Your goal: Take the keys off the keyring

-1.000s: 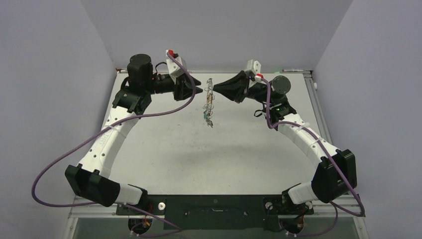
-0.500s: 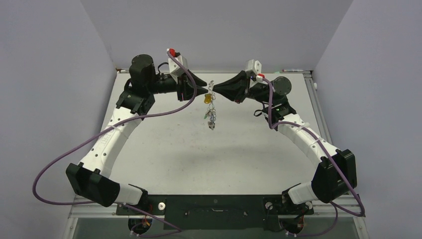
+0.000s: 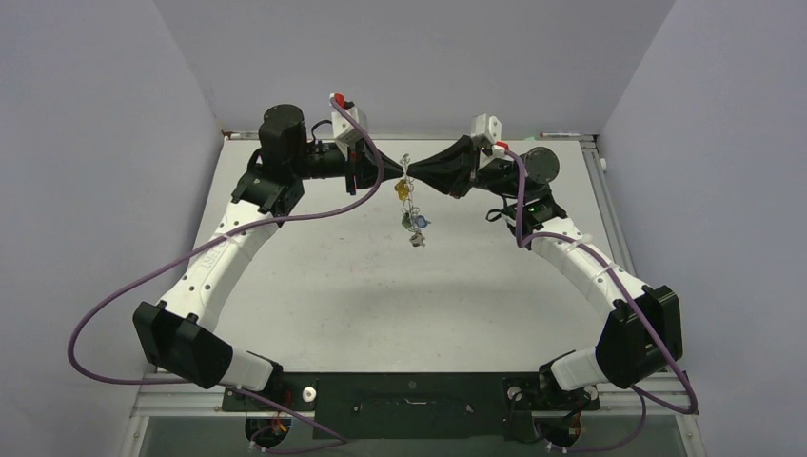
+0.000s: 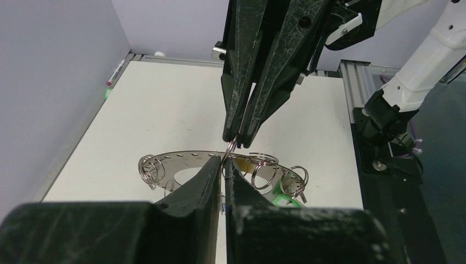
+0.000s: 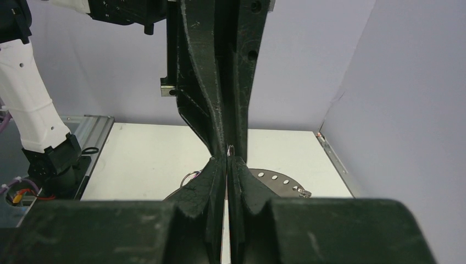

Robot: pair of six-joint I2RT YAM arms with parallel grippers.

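Observation:
The keyring [image 4: 181,161], a flat grey plate with small holes, hangs in the air between both grippers, with thin wire split rings [image 4: 262,160] along its edge. Its far part is visible in the right wrist view [image 5: 275,179]. The keys dangle below it: yellow [image 3: 403,189], green [image 3: 407,221] and blue [image 3: 422,224] heads, and a green head [image 4: 289,197] under the plate. My right gripper [image 4: 237,138] is shut on a small split ring [image 4: 231,146] at the plate's edge. My left gripper [image 4: 224,163] meets it tip to tip, jaws closed to a slit on that same ring.
White table [image 3: 381,295] below, walled on three sides. A marker [image 3: 560,135] lies at the back right edge, and a metal rail [image 3: 601,186] runs along the right side. Both arms reach in from the near corners.
My left gripper has moved right until it meets the right gripper's tips, and its jaws have closed. The hanging keys have swung and turned, showing their coloured heads. The right arm has stayed put.

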